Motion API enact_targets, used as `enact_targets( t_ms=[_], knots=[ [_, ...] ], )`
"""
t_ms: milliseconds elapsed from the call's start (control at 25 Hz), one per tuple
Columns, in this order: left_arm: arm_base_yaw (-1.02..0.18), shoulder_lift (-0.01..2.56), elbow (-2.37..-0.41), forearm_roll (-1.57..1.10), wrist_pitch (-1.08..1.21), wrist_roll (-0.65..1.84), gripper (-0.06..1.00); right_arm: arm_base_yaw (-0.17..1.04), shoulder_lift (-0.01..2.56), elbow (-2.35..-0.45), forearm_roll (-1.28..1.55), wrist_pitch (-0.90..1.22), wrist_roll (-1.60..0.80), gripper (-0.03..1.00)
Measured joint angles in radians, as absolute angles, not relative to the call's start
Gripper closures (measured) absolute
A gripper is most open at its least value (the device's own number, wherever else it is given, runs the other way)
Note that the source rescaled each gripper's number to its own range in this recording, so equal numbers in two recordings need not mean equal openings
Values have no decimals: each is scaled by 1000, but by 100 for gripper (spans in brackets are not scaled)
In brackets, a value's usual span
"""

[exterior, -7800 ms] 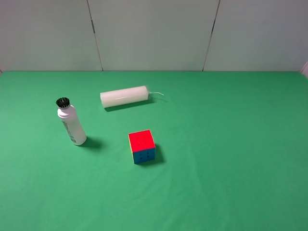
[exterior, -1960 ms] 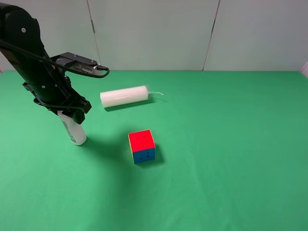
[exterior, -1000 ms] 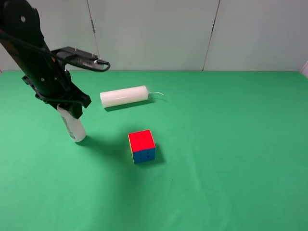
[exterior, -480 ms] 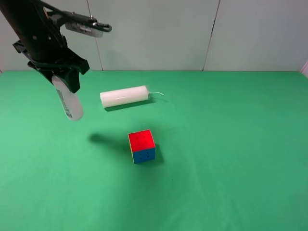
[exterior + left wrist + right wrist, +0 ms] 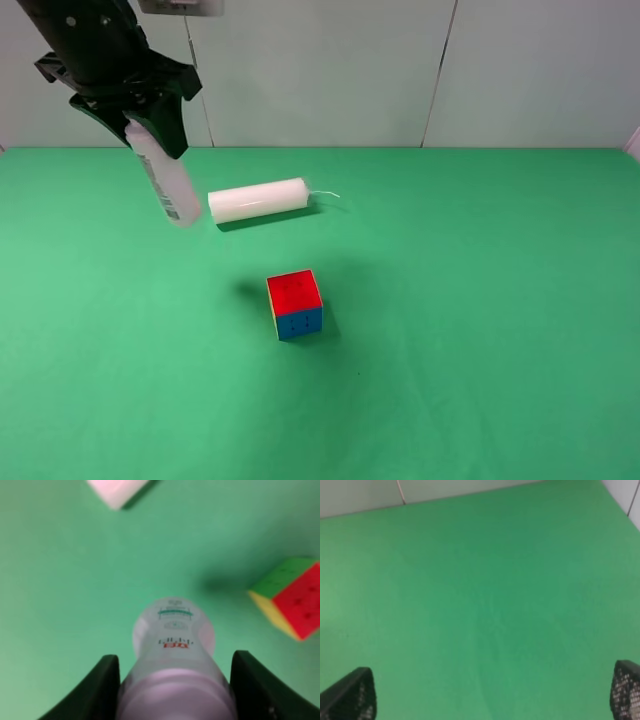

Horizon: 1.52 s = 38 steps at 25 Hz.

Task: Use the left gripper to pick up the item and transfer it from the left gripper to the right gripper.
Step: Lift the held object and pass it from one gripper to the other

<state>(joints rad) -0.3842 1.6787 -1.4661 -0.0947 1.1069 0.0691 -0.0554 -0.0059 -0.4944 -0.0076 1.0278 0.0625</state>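
The white bottle (image 5: 166, 183) hangs in the air, tilted, high above the green table (image 5: 480, 300) at the back left. My left gripper (image 5: 148, 122) is shut on its upper end, and the black cap is hidden in the jaws. In the left wrist view the bottle (image 5: 174, 645) with its printed label sits between the two black fingers (image 5: 102, 687) of the left gripper (image 5: 175, 692). My right gripper (image 5: 490, 697) is open and empty over bare green cloth. It does not show in the high view.
A plain white cylinder (image 5: 258, 200) with a thin wick lies just right of the hanging bottle and also shows in the left wrist view (image 5: 117, 487). A multicoloured puzzle cube (image 5: 295, 304) stands near the middle; it also shows in the left wrist view (image 5: 290, 597). Grey wall panels stand behind the table.
My left gripper has lifted the bottle off the table and carried it up and to the right, towards the white cylinder. Cylinder and cube have not moved.
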Motion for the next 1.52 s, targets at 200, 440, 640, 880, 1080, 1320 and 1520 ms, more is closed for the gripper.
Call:
enact_targets(
  t_ms=[200, 440, 640, 880, 1080, 1320, 1520],
  knots=[
    [-384, 1680, -1467, -195, 1107, 69, 94, -55, -6, -494, -7, 1028, 62, -3],
    [-384, 1680, -1467, -333, 1089, 87, 94, -55, -6, -494, -7, 1028, 65, -3],
    [-384, 1680, -1467, -426, 1069, 95, 94, -55, -6, -494, -7, 1028, 66, -3],
    [-384, 1680, -1467, -532, 1069, 135, 94, -55, -6, -494, -6, 1028, 66, -3],
    [-384, 1680, -1467, -630, 1068, 178, 94, -55, -6, -494, 0, 1028, 62, -3],
    [-384, 1680, -1467, -729, 1067, 225, 94, -55, 36, -528, 40, 1033, 0, -3],
    [-384, 1680, -1467, -772, 1061, 253, 94, -17, 173, -598, 140, 996, -29, -3]
  ],
)
